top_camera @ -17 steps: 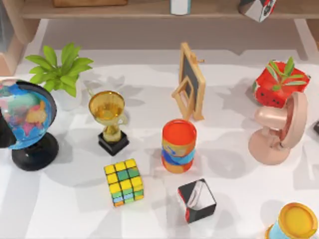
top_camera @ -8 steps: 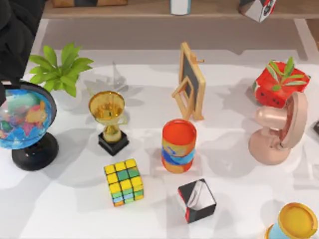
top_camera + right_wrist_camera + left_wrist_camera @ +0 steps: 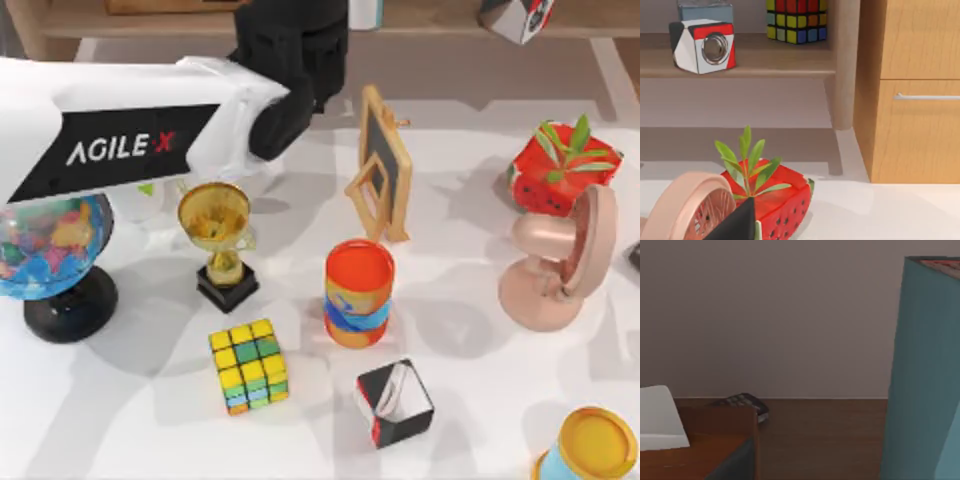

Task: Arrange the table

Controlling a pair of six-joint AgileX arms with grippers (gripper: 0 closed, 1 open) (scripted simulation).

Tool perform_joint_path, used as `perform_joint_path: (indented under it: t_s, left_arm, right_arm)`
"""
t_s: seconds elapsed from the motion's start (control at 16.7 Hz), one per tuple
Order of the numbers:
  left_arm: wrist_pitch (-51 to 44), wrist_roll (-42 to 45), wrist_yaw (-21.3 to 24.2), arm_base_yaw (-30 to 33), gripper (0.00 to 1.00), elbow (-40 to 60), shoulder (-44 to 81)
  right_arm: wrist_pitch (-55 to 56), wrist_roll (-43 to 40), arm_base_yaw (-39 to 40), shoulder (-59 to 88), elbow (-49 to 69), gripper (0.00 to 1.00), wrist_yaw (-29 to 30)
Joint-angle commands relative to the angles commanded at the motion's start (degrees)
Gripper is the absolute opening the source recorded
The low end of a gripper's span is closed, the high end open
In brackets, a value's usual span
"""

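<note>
The white table (image 3: 470, 340) carries several ornaments: a globe (image 3: 45, 250), a gold trophy (image 3: 215, 225), a Rubik's cube (image 3: 250, 365), an orange and blue can (image 3: 358, 290), a black, red and white cube (image 3: 395, 402), a small chalkboard easel (image 3: 382, 165), a pink fan (image 3: 560, 260) and a watermelon planter (image 3: 560, 165). My left arm (image 3: 130, 140) reaches across the back left, its black wrist (image 3: 295, 50) at the shelf edge. In the right wrist view the watermelon planter (image 3: 775, 195) and the fan (image 3: 695, 210) sit close below.
A wooden shelf board (image 3: 450, 20) runs along the back with a red and white cube (image 3: 515, 15) on it. A yellow-lidded can (image 3: 595, 445) stands at the front right corner. A wooden drawer cabinet (image 3: 920, 95) stands beside the shelf. A tall teal box (image 3: 925, 370) is in the left wrist view.
My left arm has swung in from the left over the back of the table and now covers the green plant. The ornaments have not moved.
</note>
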State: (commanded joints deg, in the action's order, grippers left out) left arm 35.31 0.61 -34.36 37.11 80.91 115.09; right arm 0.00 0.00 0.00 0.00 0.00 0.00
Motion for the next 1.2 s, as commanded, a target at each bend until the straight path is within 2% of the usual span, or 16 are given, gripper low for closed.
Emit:
perform_joint_path:
  t_s: [0.3,0.72,1.2]
  left_arm:
    - [3.6,0.1,-3.3,3.1,1.0,9.6,13.0]
    - [3.7,0.1,-3.4,3.0,1.0,10.2,13.9]
    - [1.3,0.0,-2.2,1.9,1.0,16.0,17.2]
  right_arm:
    - [0.0,0.0,0.0,0.0,0.0,1.0,0.0]
    - [0.0,0.0,0.0,0.0,0.0,1.0,0.0]
    - [0.0,0.0,0.0,0.0,0.0,1.0,0.0]
